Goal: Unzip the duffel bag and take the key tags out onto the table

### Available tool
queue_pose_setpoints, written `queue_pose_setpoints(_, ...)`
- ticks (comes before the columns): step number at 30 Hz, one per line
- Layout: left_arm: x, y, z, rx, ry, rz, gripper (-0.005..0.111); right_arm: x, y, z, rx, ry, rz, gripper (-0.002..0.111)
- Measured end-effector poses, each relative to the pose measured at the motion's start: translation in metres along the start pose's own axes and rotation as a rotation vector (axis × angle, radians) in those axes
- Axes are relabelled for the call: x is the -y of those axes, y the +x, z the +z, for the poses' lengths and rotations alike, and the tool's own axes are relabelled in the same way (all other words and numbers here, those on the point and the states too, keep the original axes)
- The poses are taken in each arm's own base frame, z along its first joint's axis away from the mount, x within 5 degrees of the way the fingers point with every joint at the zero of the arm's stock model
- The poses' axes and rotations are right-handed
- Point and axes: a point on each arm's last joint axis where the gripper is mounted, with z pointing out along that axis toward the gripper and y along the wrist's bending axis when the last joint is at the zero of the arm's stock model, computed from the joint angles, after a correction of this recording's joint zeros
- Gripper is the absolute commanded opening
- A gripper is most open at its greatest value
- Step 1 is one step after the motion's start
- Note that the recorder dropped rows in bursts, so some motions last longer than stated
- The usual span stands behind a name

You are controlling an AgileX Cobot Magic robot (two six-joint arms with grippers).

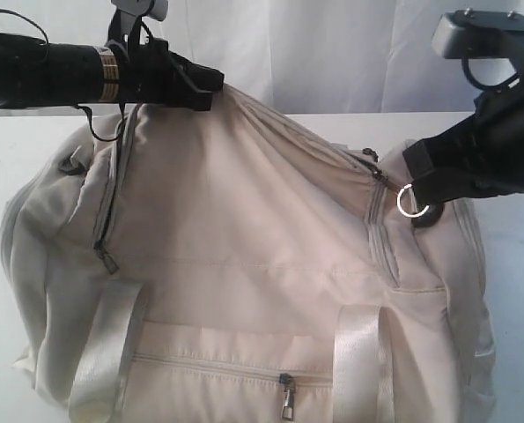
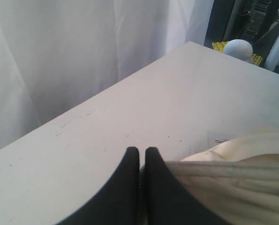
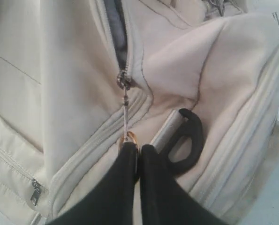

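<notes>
Right gripper [image 3: 138,149] pinches the zipper pull [image 3: 125,112]; the zip line runs toward upper left, where left gripper [image 1: 207,84] clamps the duffel bag [image 1: 244,229]

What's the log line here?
left gripper: shut on duffel bag fabric | right gripper: shut on zipper pull ring | key tags: not visible

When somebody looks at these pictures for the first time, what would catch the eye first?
The cream duffel bag fills the exterior view, on the white table. At its upper left, the left gripper pinches its fabric up into a ridge. At its right end, the right gripper is shut on a zipper pull's metal ring.
</notes>
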Motion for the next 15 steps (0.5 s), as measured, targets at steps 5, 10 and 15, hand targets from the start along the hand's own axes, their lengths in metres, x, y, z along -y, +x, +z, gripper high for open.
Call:
queue_pose_setpoints(5,0.004,-0.002,0.000,0.010,0.024,0.005,0.000,-0.006,0.014,-0.009,0.022,-0.011,0.002,0.000)
queue_pose_setpoints(10,-0.020,0.004,-0.006,-0.016,-0.143,-0.039,0.000,-0.006,0.042,-0.012,-0.195,-0.019,-0.040,0.000)
queue_pose_setpoints(15,-0.022,0.002,-0.008,0.003,-0.142,-0.038,0.000,-0.005,0.040,-0.012,-0.172,-0.008,-0.048,0.000)
